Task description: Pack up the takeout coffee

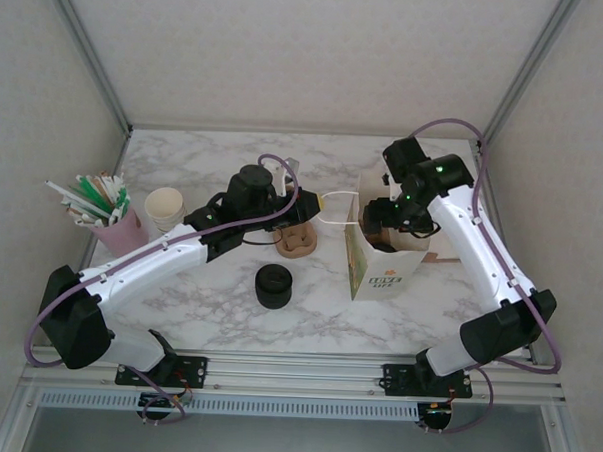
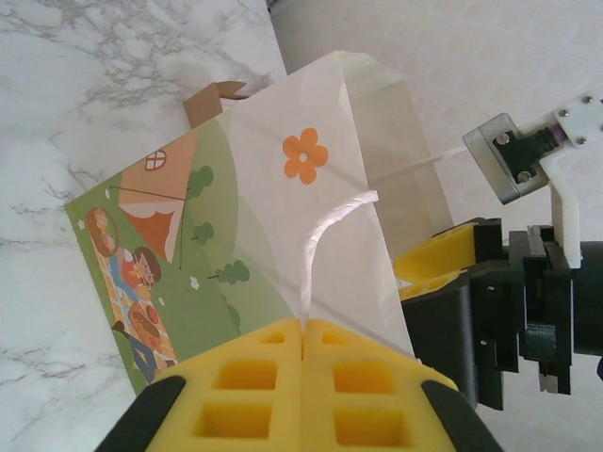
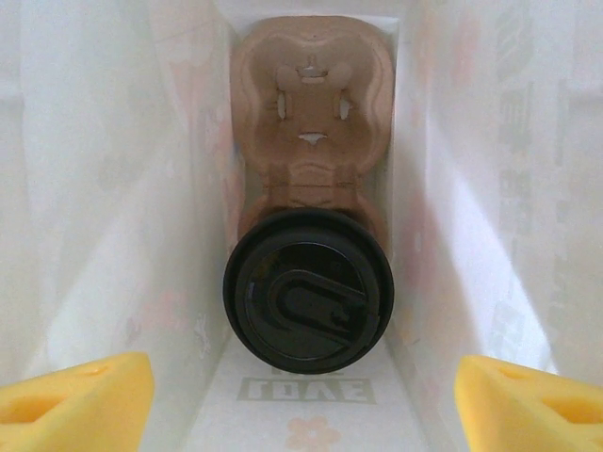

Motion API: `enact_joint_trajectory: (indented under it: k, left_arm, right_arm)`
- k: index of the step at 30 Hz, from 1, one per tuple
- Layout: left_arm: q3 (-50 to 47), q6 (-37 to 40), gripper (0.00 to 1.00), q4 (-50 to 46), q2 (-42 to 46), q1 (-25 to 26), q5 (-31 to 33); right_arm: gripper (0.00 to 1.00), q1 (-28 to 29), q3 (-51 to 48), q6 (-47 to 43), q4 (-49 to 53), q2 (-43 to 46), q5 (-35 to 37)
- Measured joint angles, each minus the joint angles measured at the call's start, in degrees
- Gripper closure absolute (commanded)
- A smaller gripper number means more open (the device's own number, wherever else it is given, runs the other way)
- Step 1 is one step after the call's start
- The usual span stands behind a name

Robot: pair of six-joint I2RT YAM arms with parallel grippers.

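- At the left edge of the bench point(image 1: 197, 322) stands one pink cup point(image 1: 116, 233) holding a bunch of straws point(image 1: 91, 197). Just beside it on the right is one stack of lidless cups point(image 1: 164, 208).
- The left arm reaches across to mid-bench. The left fingers point(image 2: 245, 397) are clenched on the thin white handle point(image 2: 316, 245) of the paper bag point(image 2: 236, 188), holding that side up.
- Mid-bench lie one spare cardboard carrier point(image 1: 296, 243) and, nearer the front edge, one squat stack of black lids point(image 1: 273, 285). The two are apart, and both are outside the bag.
- The one bag stands upright, right of centre, with its mouth open.
- The right fingers point(image 3: 75, 400) are inside the bag's mouth. They are released and spread toward the two side walls, and they grasp nothing.
- The one takeout coffee point(image 3: 309, 303) is at the bottom of the bag, straight below the right fingers and centred between them. It stands upright with its lid on and its long axis vertical. It sits in one pocket of a second carrier point(image 3: 311, 94), whose other pocket is empty.
- The right arm is by far the nearer to the coffee. The coffee looks packed, so the coming move is probably a straight lift out along the cup's axis, keeping clear of the thin walls.
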State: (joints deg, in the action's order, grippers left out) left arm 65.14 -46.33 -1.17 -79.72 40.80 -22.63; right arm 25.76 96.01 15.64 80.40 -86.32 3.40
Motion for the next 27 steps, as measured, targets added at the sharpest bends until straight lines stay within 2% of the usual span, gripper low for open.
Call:
enact_joint_trajectory:
  k: [15,20,27]
  left_arm:
    - [0.02,-0.17,1.0,0.0,0.0,0.0,0.0]
    - [0.35,-0.17,1.0,-0.09,-0.13,0.0,0.0]
    - [0.76,-0.2,0.95,-0.17,-0.26,0.0,0.17]
  right_arm:
    - [0.35,0.44,2.6,0.39,1.29,1.77,1.33]
    - [0.37,0.81,2.97,0.44,1.31,2.43,1.31]
    - [0.43,1.44,4.07,0.42,1.25,3.85,1.18]
